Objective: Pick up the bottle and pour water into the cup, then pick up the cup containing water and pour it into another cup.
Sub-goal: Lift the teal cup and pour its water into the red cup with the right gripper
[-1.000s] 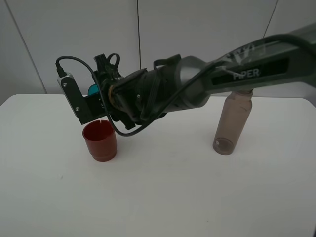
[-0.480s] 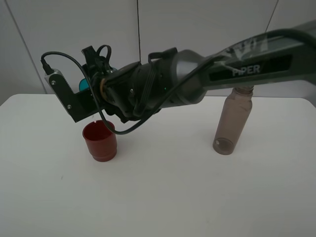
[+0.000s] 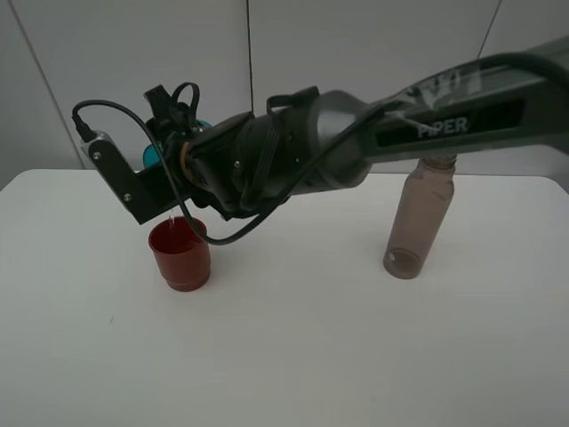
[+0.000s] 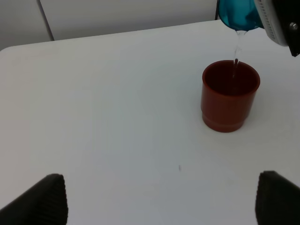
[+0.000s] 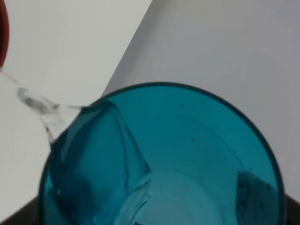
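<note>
My right gripper (image 3: 158, 167) reaches across to the left and is shut on the teal-blue cup (image 3: 152, 154), holding it tipped over the dark red cup (image 3: 180, 255). A thin stream of water (image 4: 237, 47) falls from the teal cup's (image 4: 238, 13) rim into the red cup (image 4: 230, 96). The right wrist view looks into the teal cup (image 5: 159, 154), with water (image 5: 37, 108) running over its lip. The smoky grey-brown bottle (image 3: 418, 218) stands upright at the right, behind the right arm. My left gripper (image 4: 157, 201) is open and empty, low over the table and apart from the red cup.
Everything rests on a white table (image 3: 293, 356) with a pale wall behind it. The right arm's thick body (image 3: 356, 151) spans from the right edge to above the red cup. A small dark speck (image 4: 179, 167) lies on the table.
The right gripper has tipped the teal cup further and shifted a little left and up above the red cup. Water now streams out. The bottle and red cup have not moved.
</note>
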You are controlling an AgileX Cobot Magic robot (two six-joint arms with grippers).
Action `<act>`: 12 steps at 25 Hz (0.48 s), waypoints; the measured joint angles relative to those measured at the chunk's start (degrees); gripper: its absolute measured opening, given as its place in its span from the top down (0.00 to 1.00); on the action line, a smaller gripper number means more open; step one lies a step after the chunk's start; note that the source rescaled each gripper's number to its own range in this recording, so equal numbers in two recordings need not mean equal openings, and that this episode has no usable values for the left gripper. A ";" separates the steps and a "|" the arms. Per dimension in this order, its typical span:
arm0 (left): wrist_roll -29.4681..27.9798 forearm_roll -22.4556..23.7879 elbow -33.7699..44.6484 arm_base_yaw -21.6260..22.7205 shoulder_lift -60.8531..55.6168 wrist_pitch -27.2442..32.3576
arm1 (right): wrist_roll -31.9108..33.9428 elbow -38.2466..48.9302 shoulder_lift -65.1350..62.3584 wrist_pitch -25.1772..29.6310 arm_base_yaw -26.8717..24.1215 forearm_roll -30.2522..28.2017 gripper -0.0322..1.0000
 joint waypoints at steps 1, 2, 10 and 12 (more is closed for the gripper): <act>0.00 0.00 0.00 0.00 0.00 0.00 | 0.00 0.00 0.00 0.00 0.00 0.00 0.89; 0.00 0.00 0.00 0.00 0.00 0.00 | -0.35 0.00 0.00 0.00 0.00 0.00 0.89; 0.00 0.00 0.00 0.00 0.00 0.00 | -3.02 0.00 0.00 0.35 0.00 0.00 0.89; 0.00 0.00 0.00 0.00 0.00 0.00 | -3.21 0.00 0.00 0.41 0.00 0.00 0.89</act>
